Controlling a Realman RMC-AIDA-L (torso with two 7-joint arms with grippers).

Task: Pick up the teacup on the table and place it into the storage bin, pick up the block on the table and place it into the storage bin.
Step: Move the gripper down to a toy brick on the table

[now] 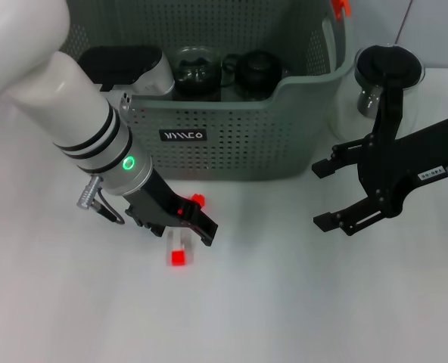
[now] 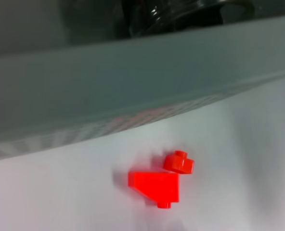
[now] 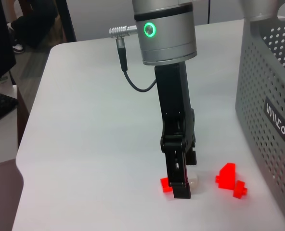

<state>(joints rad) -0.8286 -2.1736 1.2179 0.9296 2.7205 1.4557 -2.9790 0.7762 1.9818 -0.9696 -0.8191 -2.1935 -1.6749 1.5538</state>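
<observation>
Lowered to the white table (image 1: 300, 302) at lower left of centre in the head view: the left gripper (image 1: 185, 227), its black fingers angled down over a small white-and-red block (image 1: 178, 248) lying just in front of the storage bin (image 1: 231, 144). From the right wrist view, fingertips down at the table beside that block (image 3: 193, 181), red showing on one side and white on the other; whether the fingers actually grip it, or how far apart they stand, cannot be told. Just beside, toward the bin's perforated front wall, a second piece, a red block (image 3: 230, 180) with round studs, also seen in the left wrist view (image 2: 158, 182) lying on the table close to the bin's wall (image 2: 133, 86). Across the upper centre of the head view, the grey-green bin, black label on its front, orange clip (image 1: 340, 7) at the upper right rim, with a glass teacup (image 1: 196, 69) and a dark teapot (image 1: 257, 74) inside, the left arm's black-and-white wrist camera over the bin's left end. At right of the head view, the right gripper (image 1: 337, 197), fingers spread wide and holding nothing, well apart from the blocks. Behind it at upper right, a glass pitcher (image 1: 387, 76) with a black handle, outside the bin.
</observation>
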